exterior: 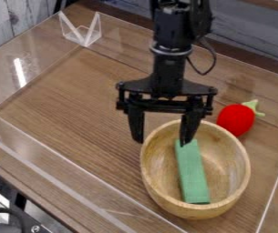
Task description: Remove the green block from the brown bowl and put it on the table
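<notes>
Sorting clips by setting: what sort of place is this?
Likely a robot lab test bench, not a kitchen: a wood-grain table fenced by clear acrylic walls, one arm's open gripper over a brown bowl, and a red toy.

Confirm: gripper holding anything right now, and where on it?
Nothing held. The gripper hangs open over the brown bowl; the green block lies inside, ungripped.

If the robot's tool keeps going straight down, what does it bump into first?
Probably the flat green block lying in the round tan wooden bowl. The open black tool points down over the bowl's far-left rim, so one finger might catch that rim first; depth is hard to judge.
</notes>
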Motion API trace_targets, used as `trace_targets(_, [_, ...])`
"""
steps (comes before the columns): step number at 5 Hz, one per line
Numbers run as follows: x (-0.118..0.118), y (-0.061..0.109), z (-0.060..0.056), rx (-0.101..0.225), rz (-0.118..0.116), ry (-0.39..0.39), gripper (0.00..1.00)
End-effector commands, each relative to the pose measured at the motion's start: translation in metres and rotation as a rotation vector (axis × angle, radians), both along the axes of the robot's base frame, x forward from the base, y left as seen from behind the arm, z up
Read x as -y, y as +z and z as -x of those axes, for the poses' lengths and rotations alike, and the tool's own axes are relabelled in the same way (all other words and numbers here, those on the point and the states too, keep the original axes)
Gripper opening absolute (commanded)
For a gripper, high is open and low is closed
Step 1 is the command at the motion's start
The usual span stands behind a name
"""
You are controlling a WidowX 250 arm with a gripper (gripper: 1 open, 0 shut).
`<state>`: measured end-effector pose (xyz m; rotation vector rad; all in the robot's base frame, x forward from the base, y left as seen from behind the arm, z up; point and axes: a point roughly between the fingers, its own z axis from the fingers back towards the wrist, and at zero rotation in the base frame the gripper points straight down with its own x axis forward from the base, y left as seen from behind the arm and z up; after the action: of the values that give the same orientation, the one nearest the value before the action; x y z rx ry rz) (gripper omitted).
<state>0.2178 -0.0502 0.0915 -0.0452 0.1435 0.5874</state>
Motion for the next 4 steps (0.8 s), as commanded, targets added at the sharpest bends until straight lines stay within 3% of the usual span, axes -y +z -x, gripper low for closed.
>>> trace_targets(1, [0.008,0.006,0.005,0.050,0.009,0.108,1.00])
trace_targets(2, [0.013,0.001,0.010,0.053,0.014,0.165,1.00])
trace_targets(4, [0.020,0.005,0.016,0.054,0.023,0.152,1.00])
